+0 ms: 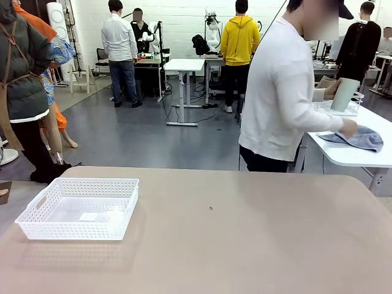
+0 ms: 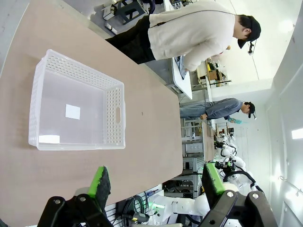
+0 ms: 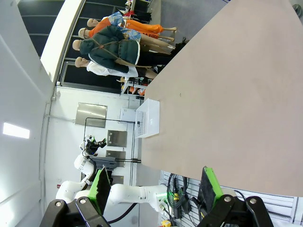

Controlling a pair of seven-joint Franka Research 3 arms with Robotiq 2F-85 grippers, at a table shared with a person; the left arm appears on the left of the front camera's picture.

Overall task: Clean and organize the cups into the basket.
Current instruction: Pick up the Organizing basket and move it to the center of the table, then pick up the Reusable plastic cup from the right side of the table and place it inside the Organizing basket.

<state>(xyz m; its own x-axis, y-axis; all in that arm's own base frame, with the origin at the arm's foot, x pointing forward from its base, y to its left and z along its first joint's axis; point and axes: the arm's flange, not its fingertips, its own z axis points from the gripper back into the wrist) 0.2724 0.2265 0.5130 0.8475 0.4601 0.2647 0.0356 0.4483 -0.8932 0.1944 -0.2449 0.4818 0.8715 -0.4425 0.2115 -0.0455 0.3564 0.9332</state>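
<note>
The left jaws gape wide over the tan worktop (image 2: 151, 156), green pads (image 2: 101, 182) far apart; the white basket (image 2: 116, 116) sits just ahead of them, nearer one pad; the right jaws stand open too, the basket well ahead of them; far beyond both pairs, a person (image 1: 278, 92) at a white side table (image 1: 349, 156) keeps a mint cup (image 1: 344, 94) upright, one hand (image 1: 349, 127) on a grey cloth (image 1: 364, 139).

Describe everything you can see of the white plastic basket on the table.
The white plastic basket is shallow and rectangular, with fine lattice walls, a rolled rim and a cut-out handle in its end. It looks slightly translucent. It sits upright on the tan table, on the robot's left side near the far edge. A small white label lies on its floor; otherwise it holds nothing, and only the table touches it.
</note>
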